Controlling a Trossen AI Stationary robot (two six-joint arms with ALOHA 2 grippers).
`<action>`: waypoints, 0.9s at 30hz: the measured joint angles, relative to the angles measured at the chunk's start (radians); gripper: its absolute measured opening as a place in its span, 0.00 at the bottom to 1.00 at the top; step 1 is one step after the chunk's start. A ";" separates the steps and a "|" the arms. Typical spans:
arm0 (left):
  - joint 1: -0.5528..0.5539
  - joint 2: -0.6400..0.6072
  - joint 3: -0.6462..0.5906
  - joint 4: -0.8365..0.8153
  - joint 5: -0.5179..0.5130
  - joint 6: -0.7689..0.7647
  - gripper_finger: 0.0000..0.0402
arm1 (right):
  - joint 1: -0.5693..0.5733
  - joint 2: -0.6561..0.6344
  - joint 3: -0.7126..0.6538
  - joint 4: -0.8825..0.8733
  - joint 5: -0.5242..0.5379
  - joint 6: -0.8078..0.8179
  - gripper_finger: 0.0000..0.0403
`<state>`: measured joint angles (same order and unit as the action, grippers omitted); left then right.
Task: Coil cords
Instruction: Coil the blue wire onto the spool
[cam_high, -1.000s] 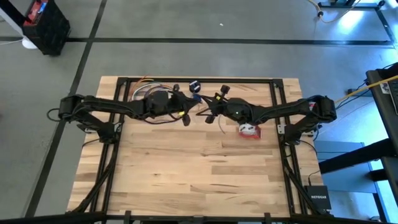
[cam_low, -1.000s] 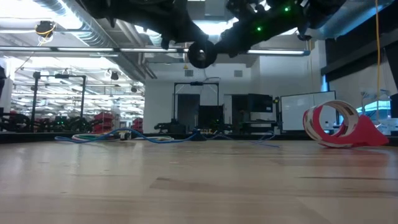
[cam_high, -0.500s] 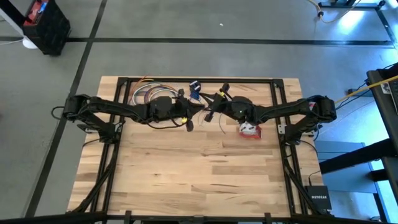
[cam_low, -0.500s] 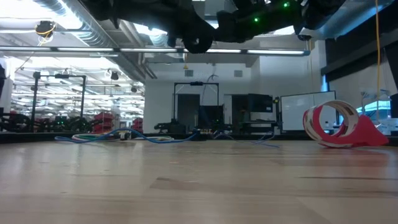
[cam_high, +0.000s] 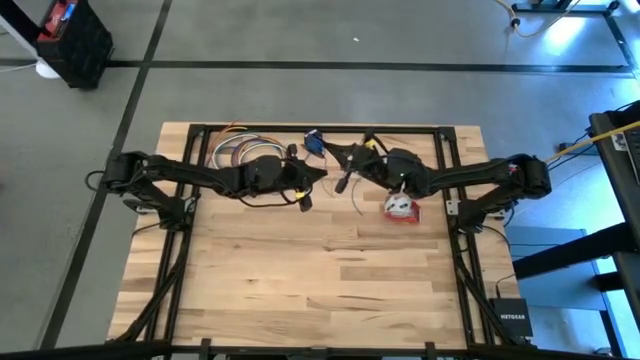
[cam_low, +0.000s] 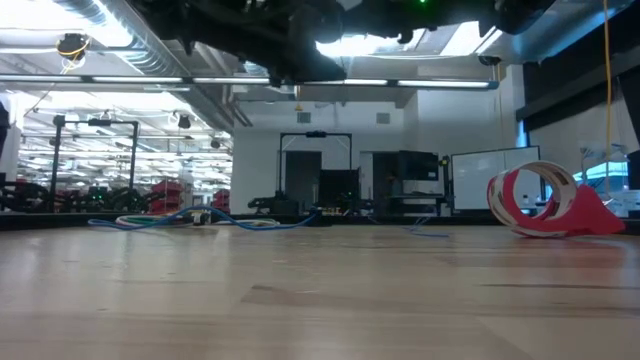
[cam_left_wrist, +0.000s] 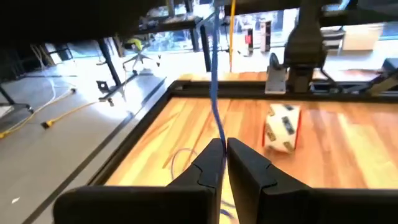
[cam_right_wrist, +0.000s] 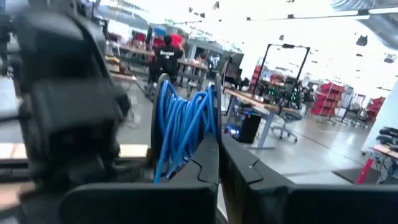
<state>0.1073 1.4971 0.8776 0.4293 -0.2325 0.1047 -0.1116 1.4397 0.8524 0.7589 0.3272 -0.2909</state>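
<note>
right claw (cam_high: 352, 160) has swung toward the table's far edge.

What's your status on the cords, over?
Left end effector raised, thin blue cord running through it. Right end effector shut, blue coil at its tips. Red-and-white tape dispenser on table beside right arm.

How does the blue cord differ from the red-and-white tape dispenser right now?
The blue cord is long, very thin and lifted off the table, running between the left gripper's fingers. The red-and-white tape dispenser lies on the wood untouched, beside the right arm. Both sit toward the table's far half.
</note>
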 joint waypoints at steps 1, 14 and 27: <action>0.004 0.004 0.000 -0.002 -0.001 -0.001 0.04 | 0.000 -0.007 0.000 0.002 -0.003 0.000 0.01; 0.031 0.038 0.002 0.012 -0.004 0.035 0.00 | 0.056 -0.090 -0.003 -0.039 -0.017 -0.034 0.01; 0.063 -0.002 -0.001 -0.055 -0.105 0.119 0.01 | 0.068 -0.155 -0.001 -0.257 -0.026 -0.038 0.01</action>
<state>0.1703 1.4954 0.8761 0.3748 -0.3373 0.2238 -0.0433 1.2846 0.8513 0.5020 0.3014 -0.3289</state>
